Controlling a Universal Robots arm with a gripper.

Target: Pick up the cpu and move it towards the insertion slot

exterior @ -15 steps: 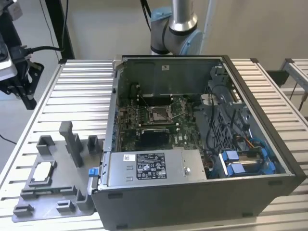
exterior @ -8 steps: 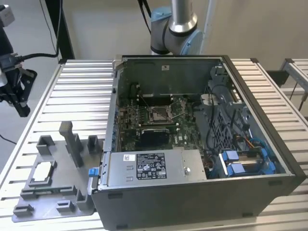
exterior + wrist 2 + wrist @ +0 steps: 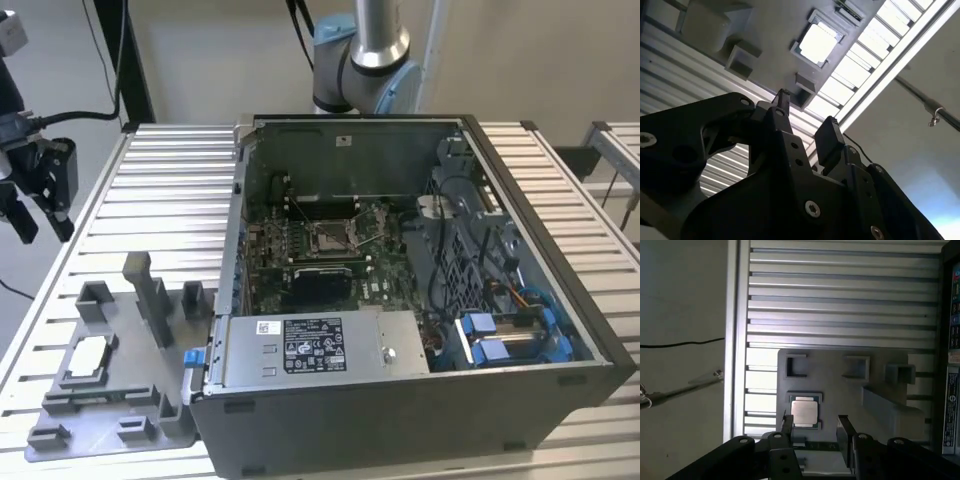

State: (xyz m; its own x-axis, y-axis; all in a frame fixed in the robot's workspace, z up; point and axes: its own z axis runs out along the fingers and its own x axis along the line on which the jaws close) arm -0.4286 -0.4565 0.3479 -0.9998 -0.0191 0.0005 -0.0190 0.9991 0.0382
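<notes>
Fingers [image 3: 786, 424] of my black end effector [image 3: 815, 427] stand apart, empty, clear of the silvery square cpu [image 3: 804, 411] lying in its grey plastic tray [image 3: 832, 385] on the ribbed tabletop [image 3: 840, 300], well apart from the silver-framed insertion slot [image 3: 330, 237] inside the open computer case [image 3: 400, 420].

The cpu [image 3: 804, 412] lies flat, silvery face up, in a square recess of the grey tray [image 3: 835, 390], which rests on the ribbed metal counter [image 3: 840, 300]. Two black fingers [image 3: 844, 432] hang above the tray near that recess, spread apart with nothing between them.
</notes>
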